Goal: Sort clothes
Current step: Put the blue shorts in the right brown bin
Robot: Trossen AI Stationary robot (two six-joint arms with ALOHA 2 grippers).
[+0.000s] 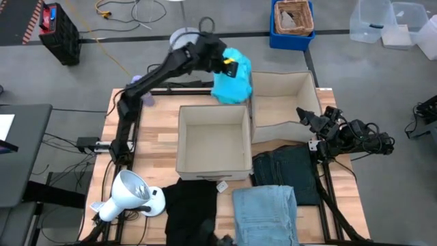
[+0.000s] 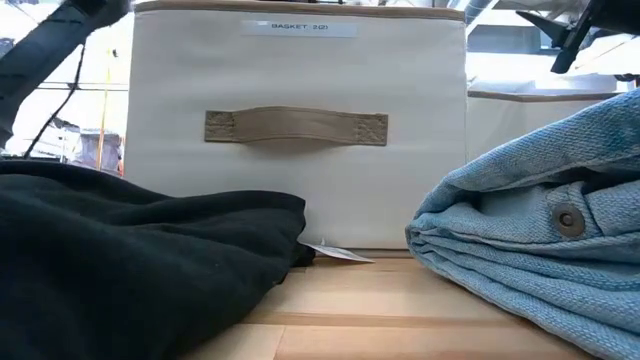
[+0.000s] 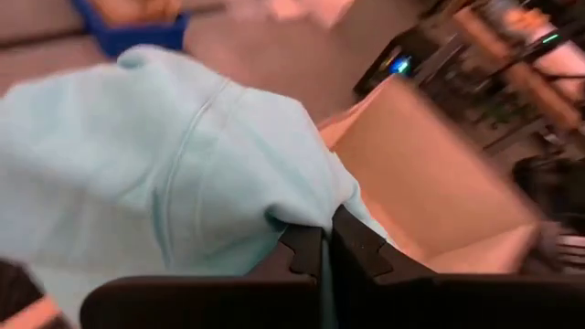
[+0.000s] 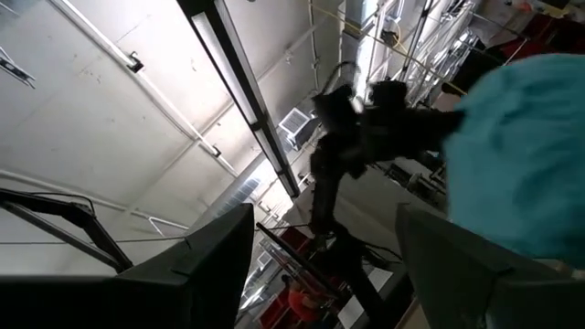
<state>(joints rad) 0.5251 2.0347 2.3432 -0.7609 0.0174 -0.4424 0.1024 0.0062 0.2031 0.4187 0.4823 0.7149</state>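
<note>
My left gripper (image 1: 229, 65) is shut on the bright teal top (image 1: 233, 80), raised over the far side of the table between the two beige boxes. The top also shows in the left wrist view (image 3: 164, 174) and the right wrist view (image 4: 526, 146). The light blue jeans (image 1: 265, 213) lie folded at the near edge, the dark charcoal jeans (image 1: 287, 174) beside them, and the black garment (image 1: 191, 208) near the lamp. My right gripper (image 1: 305, 117) is open and empty above the right box's near wall, pointing upward. My left gripper pinches a bunched fold of the teal top (image 3: 297, 217) between its two fingers. The top hangs slack below the fingers, lifted clear of the table, over the gap between the two boxes.
A beige fabric box (image 1: 213, 140) stands at the table's middle; a second one (image 1: 283, 102) stands to its right, farther back. A white lamp (image 1: 130, 195) lies at the near left. A blue crate (image 1: 292, 24) stands on the floor beyond.
</note>
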